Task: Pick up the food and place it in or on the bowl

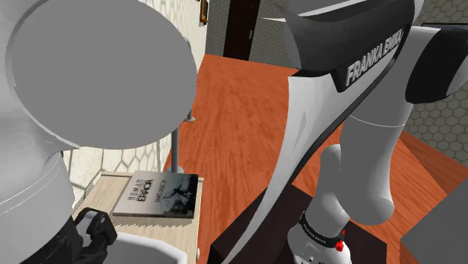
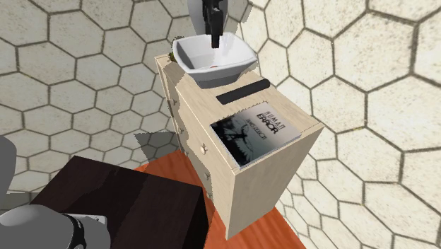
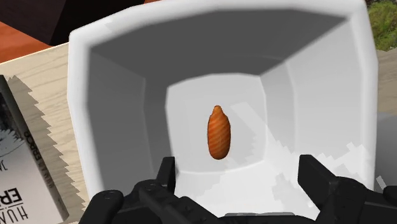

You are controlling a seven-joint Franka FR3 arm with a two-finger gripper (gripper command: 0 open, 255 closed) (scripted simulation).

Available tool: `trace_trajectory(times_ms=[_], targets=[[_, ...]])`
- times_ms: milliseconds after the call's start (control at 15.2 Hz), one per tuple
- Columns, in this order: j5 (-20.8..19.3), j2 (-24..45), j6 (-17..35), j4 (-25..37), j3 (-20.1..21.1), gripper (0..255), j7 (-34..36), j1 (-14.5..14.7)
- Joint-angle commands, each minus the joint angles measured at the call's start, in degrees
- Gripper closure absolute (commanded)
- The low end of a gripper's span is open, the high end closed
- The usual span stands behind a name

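Observation:
An orange, ribbed piece of food (image 3: 218, 132) lies on the floor of a white square bowl (image 3: 95, 108). My gripper (image 3: 240, 181) hangs just above it, open, its black fingers (image 3: 167, 177) standing apart and touching nothing. In the second exterior view the gripper (image 2: 215, 39) reaches down into the bowl (image 2: 237, 60), which stands at the far end of a light wooden cabinet (image 2: 272, 177).
On the cabinet top a thin black bar (image 2: 244, 90) lies beside the bowl, then a black-and-white book (image 2: 258, 131) (image 1: 157, 193). The dark stand (image 2: 120, 205) sits on a red-brown floor (image 1: 232, 112). Hexagon-tiled walls surround the cabinet. A bit of greenery (image 3: 385, 25) shows behind the bowl.

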Motion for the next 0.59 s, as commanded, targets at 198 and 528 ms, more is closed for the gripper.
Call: trace_trajectory(times_ms=[198, 528], targets=[[0.3, -0.3, -7.2, 7.0, 0.2, 0, -0.2, 0.1], [0.3, -0.3, -7.2, 7.0, 0.2, 0, -0.2, 0.1]])
